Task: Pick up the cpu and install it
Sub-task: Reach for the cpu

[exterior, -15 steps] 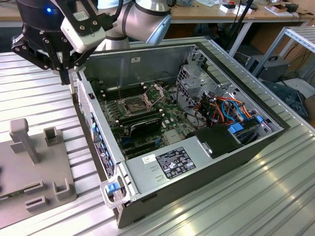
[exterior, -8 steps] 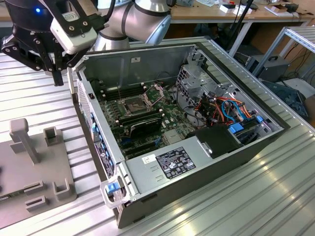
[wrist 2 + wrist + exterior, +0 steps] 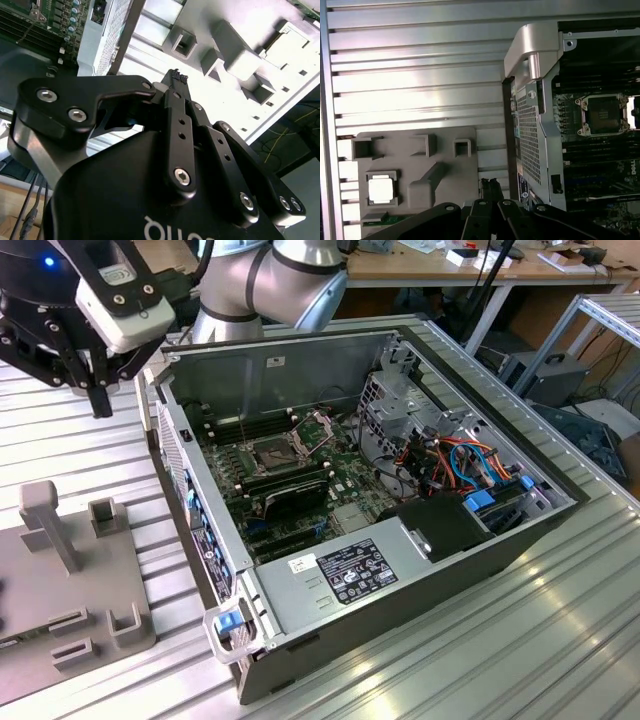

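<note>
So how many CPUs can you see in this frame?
1: the cpu lies in a square recess of the grey fixture, outside the computer case. The gripper hides part of the fixture.

Bright overhead light falls unevenly. In the first wrist view the ribbed table (image 3: pixel 420 75) beside the gripper (image 3: pixel 490 183) glares nearly white, and the cpu (image 3: pixel 381 189) top, in the grey tray (image 3: pixel 445 145) close by the gripper, is washed out. In the second wrist view the tray beyond the fingertips (image 3: pixel 175 76) blows out, while the black gripper reads dark with glints on its screws (image 3: pixel 182 175). In the exterior view the computer case (image 3: pixel 400 570) interior, away from the gripper, lies in shadow.
</note>
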### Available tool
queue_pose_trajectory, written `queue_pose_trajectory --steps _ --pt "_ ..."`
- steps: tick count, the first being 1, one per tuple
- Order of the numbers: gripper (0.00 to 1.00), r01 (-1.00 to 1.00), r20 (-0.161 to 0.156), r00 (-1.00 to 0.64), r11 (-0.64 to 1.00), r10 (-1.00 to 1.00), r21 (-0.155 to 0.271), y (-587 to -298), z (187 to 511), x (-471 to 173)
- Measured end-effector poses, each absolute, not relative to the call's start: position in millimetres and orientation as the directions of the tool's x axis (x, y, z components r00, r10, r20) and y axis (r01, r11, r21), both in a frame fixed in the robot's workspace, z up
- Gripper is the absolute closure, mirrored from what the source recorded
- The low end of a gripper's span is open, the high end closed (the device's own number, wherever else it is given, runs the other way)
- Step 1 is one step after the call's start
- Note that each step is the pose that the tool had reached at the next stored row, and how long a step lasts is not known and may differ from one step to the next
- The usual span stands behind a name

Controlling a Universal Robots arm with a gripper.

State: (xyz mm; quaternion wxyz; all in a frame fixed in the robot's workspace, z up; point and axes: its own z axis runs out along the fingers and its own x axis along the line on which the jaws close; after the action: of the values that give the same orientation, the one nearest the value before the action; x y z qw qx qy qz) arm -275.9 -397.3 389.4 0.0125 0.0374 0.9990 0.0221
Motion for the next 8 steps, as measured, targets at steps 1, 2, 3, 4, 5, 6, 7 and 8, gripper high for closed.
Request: queue_pose_trajectory --steps 1,2,3,4,5,6,7,8 --pt "0.89 0.074 -0.023 -0.997 0.996 0.075 0.045 -397 389 -278" --pt "0.89 0.074 -0.023 -0.997 0.996 0.075 0.045 -397 389 -280" --pt "0.89 0.074 -0.023 -0.997 0.996 0.075 0.045 -397 389 -282" --pt "0.89 0.074 -0.023 -0.997 0.996 0.075 0.045 -397 389 -284" --pt "0.89 0.074 -0.023 -0.997 0.996 0.075 0.045 -397 389 -286" --pt "0.89 0.074 -0.023 -0.997 0.996 0.075 0.045 -397 389 -288" --pt "0.89 0.074 -0.023 -0.997 0.996 0.075 0.045 -397 389 -291" --pt "0.89 0.074 -0.023 -0.997 0.996 0.075 0.045 -397 388 -293"
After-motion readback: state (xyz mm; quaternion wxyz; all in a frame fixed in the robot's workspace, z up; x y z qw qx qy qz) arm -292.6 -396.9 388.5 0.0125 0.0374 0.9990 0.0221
